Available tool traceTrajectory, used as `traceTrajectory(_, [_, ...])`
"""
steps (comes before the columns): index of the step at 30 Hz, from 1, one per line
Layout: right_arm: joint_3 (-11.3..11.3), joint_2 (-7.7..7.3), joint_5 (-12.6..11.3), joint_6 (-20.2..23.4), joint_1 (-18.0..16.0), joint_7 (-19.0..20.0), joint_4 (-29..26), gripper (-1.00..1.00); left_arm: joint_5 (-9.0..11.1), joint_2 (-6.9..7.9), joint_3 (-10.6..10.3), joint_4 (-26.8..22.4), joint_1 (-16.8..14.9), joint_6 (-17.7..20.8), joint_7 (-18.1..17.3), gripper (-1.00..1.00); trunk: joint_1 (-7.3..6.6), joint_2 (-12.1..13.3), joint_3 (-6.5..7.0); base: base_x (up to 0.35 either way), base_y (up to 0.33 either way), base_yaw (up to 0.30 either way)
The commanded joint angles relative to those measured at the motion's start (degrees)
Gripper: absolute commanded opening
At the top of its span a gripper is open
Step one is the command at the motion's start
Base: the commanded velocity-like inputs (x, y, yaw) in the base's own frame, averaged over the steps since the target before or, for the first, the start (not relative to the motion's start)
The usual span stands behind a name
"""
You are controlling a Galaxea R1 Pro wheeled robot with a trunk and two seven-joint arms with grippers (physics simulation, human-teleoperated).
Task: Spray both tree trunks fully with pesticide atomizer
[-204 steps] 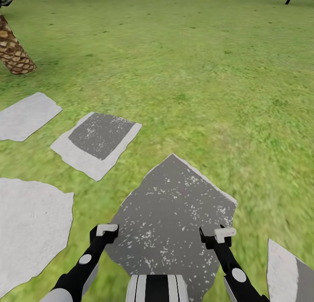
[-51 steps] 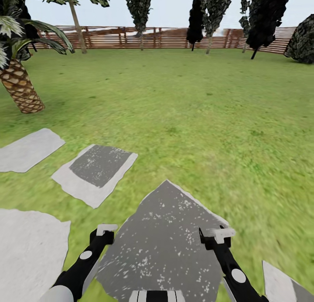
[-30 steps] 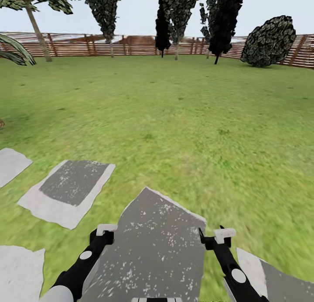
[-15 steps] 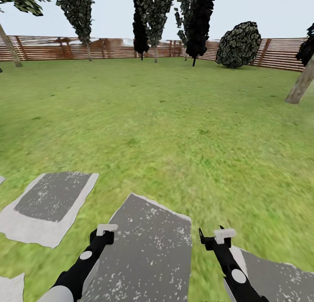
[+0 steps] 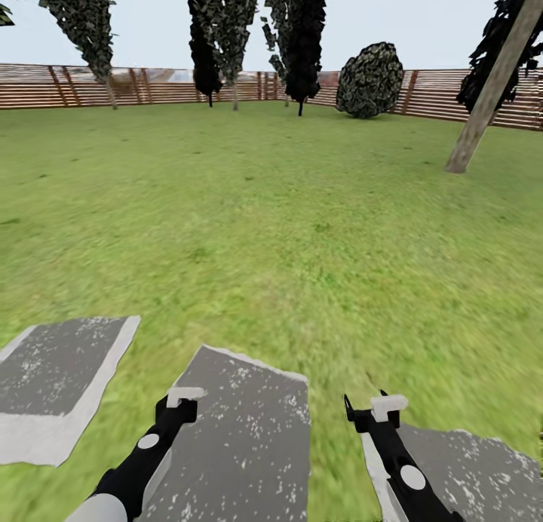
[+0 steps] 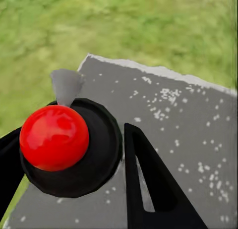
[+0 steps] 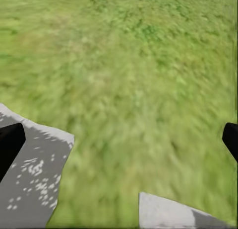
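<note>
My left gripper (image 5: 181, 403) is low at the front left, and in the left wrist view (image 6: 69, 139) it is shut on the pesticide atomizer (image 6: 54, 137), a black round body with a red ball top and a small grey nozzle. My right gripper (image 5: 373, 410) is open and holds nothing; in the right wrist view (image 7: 119, 139) its fingers sit wide apart over grass. A thick pale tree trunk (image 5: 486, 92) leans up at the right on the lawn. More trees (image 5: 226, 24) with dark jagged foliage stand far back along the fence.
Grey paving slabs (image 5: 241, 439) lie in the grass under both arms. Open lawn (image 5: 264, 220) stretches ahead to a brown slat fence (image 5: 45, 88). A round dark bush (image 5: 369, 81) stands by the fence at the back right.
The whole view lifted from the ground and swung right: the palm slid out at the left, and the bush and leaning trunk came in at the right. Both arms keep their pose.
</note>
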Motion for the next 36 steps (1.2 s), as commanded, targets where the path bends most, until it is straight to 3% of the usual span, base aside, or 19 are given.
traceTrajectory(1, [-0.13,0.03,0.57,-0.16,-0.04,-0.02,0.05,1.0,-0.46,-0.03,0.23,0.02,-0.02,-0.2,0.01,-1.0,-0.01,-0.01,0.02,0.0,0.0,-0.273])
traceTrajectory(28, [-0.2,0.01,0.57,-0.16,-0.03,-0.02,0.08,1.0,-0.46,-0.02,0.21,-0.1,0.16,-0.55,-0.01,-1.0,-0.01,-0.01,1.45,0.0,0.0,-0.273])
traceTrajectory(36, [-0.18,0.03,0.57,-0.16,-0.03,-0.02,-0.01,1.0,-0.6,-0.12,0.22,-3.79,0.5,-0.4,0.03,-1.0,-0.01,-0.01,1.84,0.0,0.0,-0.273])
